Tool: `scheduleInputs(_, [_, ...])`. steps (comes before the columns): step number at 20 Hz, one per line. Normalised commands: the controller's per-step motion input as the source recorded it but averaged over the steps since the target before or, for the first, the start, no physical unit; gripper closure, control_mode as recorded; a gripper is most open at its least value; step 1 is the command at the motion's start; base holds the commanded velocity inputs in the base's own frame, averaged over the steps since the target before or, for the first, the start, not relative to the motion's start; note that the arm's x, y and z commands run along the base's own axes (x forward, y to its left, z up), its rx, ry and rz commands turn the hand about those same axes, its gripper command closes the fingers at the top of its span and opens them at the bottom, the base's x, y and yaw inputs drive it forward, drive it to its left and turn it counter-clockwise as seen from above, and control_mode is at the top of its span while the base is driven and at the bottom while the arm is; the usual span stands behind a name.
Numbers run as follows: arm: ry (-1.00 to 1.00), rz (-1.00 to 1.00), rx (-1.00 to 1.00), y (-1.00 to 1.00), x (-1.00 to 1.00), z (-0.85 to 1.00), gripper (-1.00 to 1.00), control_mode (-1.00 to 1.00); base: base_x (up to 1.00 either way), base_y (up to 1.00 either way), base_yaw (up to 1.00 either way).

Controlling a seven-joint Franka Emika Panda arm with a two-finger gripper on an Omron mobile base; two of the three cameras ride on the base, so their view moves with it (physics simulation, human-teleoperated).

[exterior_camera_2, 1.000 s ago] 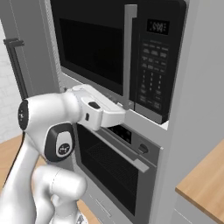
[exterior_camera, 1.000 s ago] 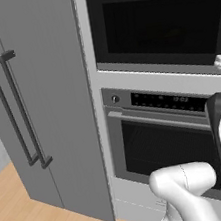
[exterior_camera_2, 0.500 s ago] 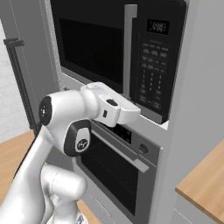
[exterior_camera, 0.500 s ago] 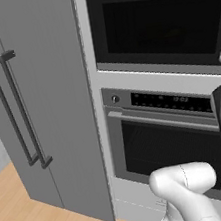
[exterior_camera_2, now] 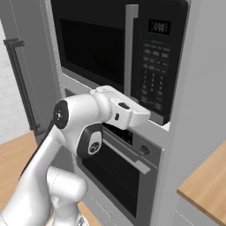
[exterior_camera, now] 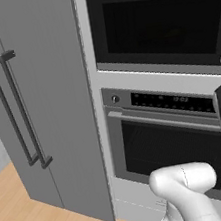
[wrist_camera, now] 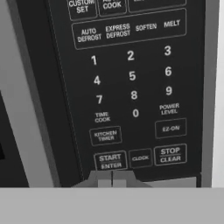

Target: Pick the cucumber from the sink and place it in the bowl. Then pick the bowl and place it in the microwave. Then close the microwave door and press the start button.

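A white robot arm stands in front of a tall grey wall of kitchen units, reaching up to the microwave (exterior_camera_2: 119, 48) built in above an oven (exterior_camera: 173, 143). The microwave door (exterior_camera: 161, 21), a wide panel with a large dark glass window, sits flush and shut, so nothing inside can be seen; the bowl and cucumber are presumably behind it, though the dark glass hides them. To the right of the door's upright handle (exterior_camera_2: 129, 48) lies the black keypad (wrist_camera: 131, 83), with number keys, a clock key, a stop key and, at the bottom left, the start button (wrist_camera: 110, 161). In the hand view the gripper (wrist_camera: 112, 180) has its two fingertips pressed together with no gap and nothing between them, forming a single blunt point. That point sits just below the start button, very near the panel; whether it already touches the panel is hard to tell from this angle. Compared with a second ago, the arm has swung to the right: the elbow has shifted that way and the hand has moved from the ledge under the door toward the lower part of the keypad. This suggests the earlier steps are done and only the final press remains. The next move appears to call for a small lift and a push forward onto the start button, keeping clear of the clock key just to its right. To the far left stands a tall grey cabinet (exterior_camera: 40, 103) with two long dark handles.
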Motion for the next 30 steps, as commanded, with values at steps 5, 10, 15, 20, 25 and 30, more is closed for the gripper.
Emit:
scheduleInputs(5, [0.0,0.03,0.0,-0.12,0.14,-0.12,1.0,-1.0,0.0,0.0,0.0])
scheduleInputs(10, [0.0,0.02,0.0,-0.07,0.21,-0.08,1.0,-1.0,0.0,0.0,0.0])
scheduleInputs(15, [0.0,0.02,0.0,-0.15,0.24,-0.03,1.0,-1.0,0.0,0.0,0.0])
scheduleInputs(20, [0.0,0.03,0.01,-0.21,0.41,-0.07,1.0,-1.0,0.0,0.0,0.0])
scheduleInputs(25, [0.0,0.05,0.02,-0.14,0.46,-0.11,1.0,-1.0,0.0,0.0,0.0])
scheduleInputs(30, [0.0,0.01,0.01,0.08,-0.2,0.0,1.0,-1.0,0.0,0.0,0.0])
